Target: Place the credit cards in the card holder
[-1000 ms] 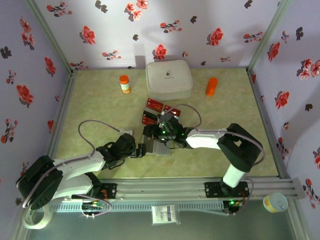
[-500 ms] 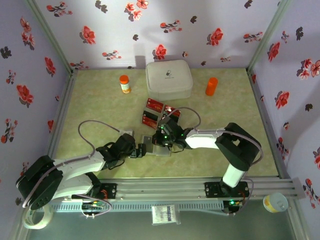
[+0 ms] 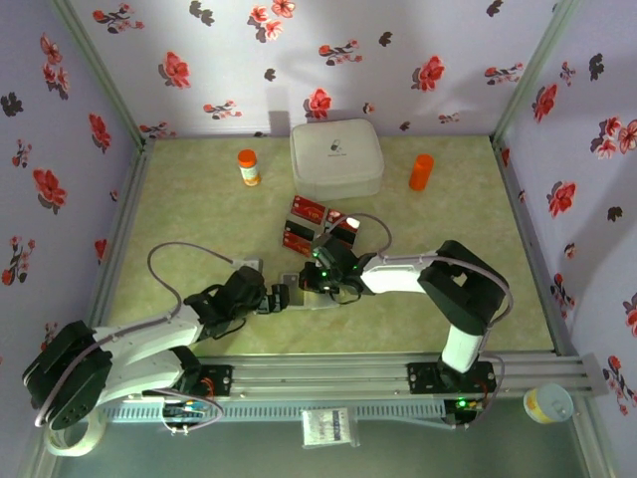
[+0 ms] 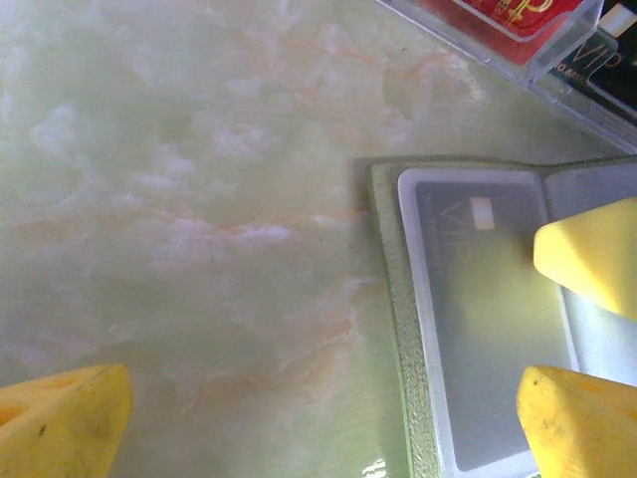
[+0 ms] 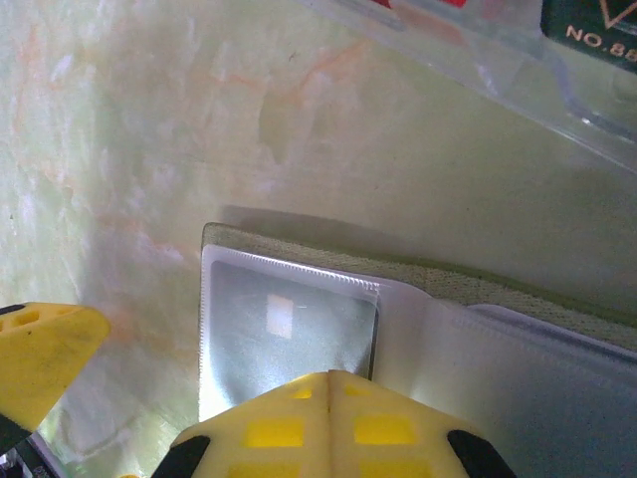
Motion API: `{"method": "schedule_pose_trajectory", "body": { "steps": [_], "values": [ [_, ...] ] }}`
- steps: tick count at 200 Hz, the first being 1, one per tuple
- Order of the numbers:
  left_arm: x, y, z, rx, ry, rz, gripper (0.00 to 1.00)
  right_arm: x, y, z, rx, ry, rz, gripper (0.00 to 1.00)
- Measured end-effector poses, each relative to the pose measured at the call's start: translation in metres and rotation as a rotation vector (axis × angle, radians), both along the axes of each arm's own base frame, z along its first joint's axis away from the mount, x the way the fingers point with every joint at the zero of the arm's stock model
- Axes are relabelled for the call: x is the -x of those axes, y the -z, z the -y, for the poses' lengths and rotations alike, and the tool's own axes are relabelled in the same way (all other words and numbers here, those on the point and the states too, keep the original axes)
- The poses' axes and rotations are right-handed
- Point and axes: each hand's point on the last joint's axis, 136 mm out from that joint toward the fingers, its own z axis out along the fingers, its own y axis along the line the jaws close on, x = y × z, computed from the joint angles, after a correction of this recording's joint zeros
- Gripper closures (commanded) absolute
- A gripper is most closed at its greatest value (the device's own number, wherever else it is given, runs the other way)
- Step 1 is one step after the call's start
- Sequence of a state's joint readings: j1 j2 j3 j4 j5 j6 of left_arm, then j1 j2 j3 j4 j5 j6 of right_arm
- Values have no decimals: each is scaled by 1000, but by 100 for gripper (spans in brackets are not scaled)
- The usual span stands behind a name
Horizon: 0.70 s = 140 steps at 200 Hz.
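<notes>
Card holder point(image 5: 478, 339) lies open, inside up, flat on the table point(image 3: 179, 209), with both claws at it. The clear pocket on its left half holds one grey card point(image 4: 468, 329), "VIP" legible.

Right claw point(image 5: 328, 390): fully closed, tips pressed together, down on the holder's inside at the pocket's near edge. Nothing seen pinched between the tips.

Left claw point(image 4: 318, 426): spread as wide as it goes, low at the holder's left edge. One finger is out over bare table to the holder's left, the other over the pocket. It grips nothing.

Credit cards point(image 3: 303, 210), red and black, in a clear plastic tray, lie just behind the holder. White case point(image 3: 336, 157) sits further behind the holder. Orange bottle point(image 3: 248, 166) and orange tube point(image 3: 422, 171) stand well behind the holder, left and right.
</notes>
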<state>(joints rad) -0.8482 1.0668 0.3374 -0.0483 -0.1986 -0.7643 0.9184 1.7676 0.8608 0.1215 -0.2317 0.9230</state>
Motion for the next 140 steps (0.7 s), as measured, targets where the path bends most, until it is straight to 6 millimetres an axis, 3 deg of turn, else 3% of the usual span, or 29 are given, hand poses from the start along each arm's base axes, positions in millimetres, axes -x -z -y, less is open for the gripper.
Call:
{"method": "schedule_pose_trajectory", "body": {
  "steps": [140],
  "values": [
    [-7,13,7,-72,3,-57,0,2,1,-3,-4,-5,0,100]
  ]
}}
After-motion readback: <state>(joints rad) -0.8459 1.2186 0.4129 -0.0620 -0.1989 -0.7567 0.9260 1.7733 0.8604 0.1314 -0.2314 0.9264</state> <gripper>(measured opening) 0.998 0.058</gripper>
